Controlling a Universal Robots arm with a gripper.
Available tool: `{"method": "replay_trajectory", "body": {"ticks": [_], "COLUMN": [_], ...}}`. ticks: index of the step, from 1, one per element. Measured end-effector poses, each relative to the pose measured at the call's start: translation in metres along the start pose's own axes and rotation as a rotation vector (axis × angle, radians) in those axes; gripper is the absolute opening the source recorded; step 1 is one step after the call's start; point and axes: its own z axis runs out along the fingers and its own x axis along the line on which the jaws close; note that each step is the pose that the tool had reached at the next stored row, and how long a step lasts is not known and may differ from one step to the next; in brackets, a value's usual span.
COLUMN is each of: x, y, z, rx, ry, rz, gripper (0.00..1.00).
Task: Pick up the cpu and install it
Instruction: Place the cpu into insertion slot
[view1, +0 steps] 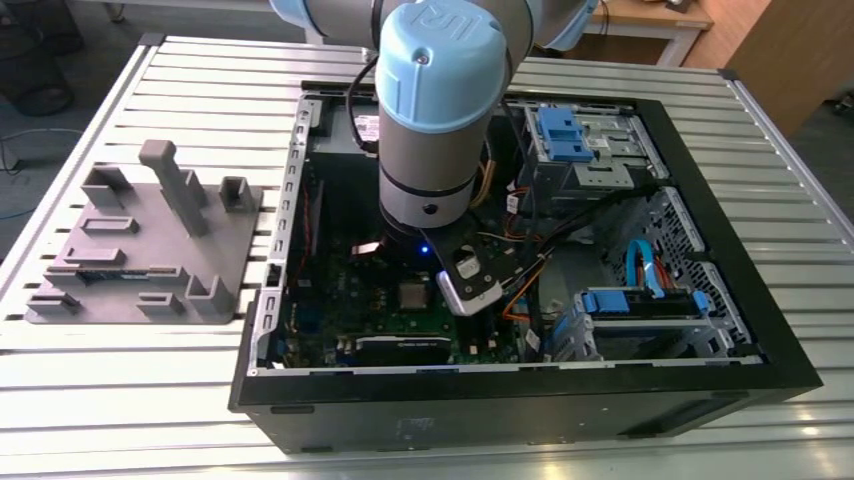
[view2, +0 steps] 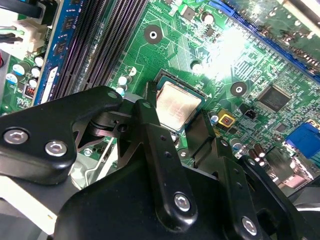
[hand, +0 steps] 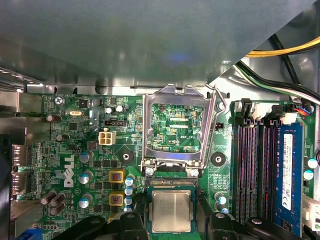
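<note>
Inside the open computer case (view1: 534, 400) I see the green motherboard (hand: 132, 140), its socket frame (hand: 148, 130) flipped up. My gripper (view2: 175, 117) pinches the cpu (hand: 171, 210) by two opposite edges, at the socket just beside the frame. I judge it light, rigid, slick-topped, delicate underneath: edges only. White print marks the board; I leave it unread.

We see even, bright room light on the slatted worktop (view1: 120, 390) in the exterior view. The inside of the computer case (view1: 534, 405) lies in shadow, with a small blue glow under the arm (view1: 427, 120). In the second wrist view a hard white glare washes out part of the green board (view2: 165, 45), and the cpu (view2: 177, 105) shines pale. In the first wrist view the board is evenly lit, beside a dim grey panel (hand: 150, 40) with a faint blue sheen.
</note>
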Motion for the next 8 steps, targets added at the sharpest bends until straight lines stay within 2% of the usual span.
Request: {"method": "replay_trajectory", "body": {"ticks": [3,4,8], "x": [0.0,0.0,0.0], "y": [0.0,0.0,0.0], "z": [0.0,0.0,-0.001], "rx": [0.0,0.0,0.0002], "ry": [0.0,0.0,0.0], "rz": [0.0,0.0,0.0], "gripper": [0.48,0.54,0.54]}}
